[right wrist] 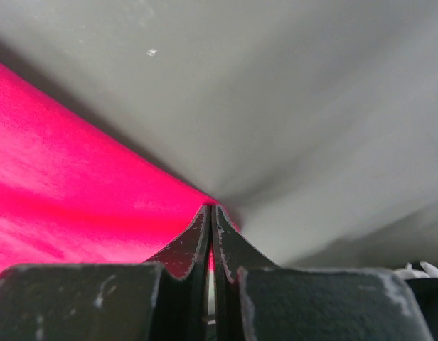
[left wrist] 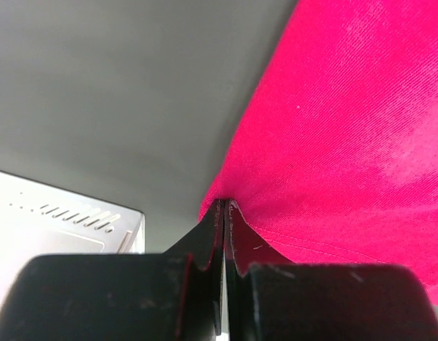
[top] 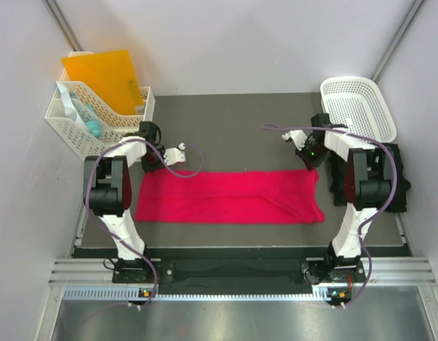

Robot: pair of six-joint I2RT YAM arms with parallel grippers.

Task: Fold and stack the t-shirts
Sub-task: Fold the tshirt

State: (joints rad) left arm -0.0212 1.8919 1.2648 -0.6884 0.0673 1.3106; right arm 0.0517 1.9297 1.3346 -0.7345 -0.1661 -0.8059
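Observation:
The pinkish-red t-shirt [top: 230, 197] lies as a long flat strip across the middle of the dark mat. My left gripper [top: 153, 162] is shut on its far left corner; the left wrist view shows the jaws [left wrist: 225, 206] closed on the red cloth [left wrist: 347, 142]. My right gripper [top: 309, 162] is shut on the far right corner; the right wrist view shows the jaws [right wrist: 210, 209] pinching the red cloth [right wrist: 62, 185]. The black t-shirt [top: 395, 174] lies bunched at the right edge, partly hidden behind the right arm.
A white lattice basket [top: 358, 106] stands at the back right. A white rack [top: 98, 117] holding an orange folder [top: 105, 78] stands at the back left. The grey mat [top: 233, 128] lies behind the shirt. Walls close in on both sides.

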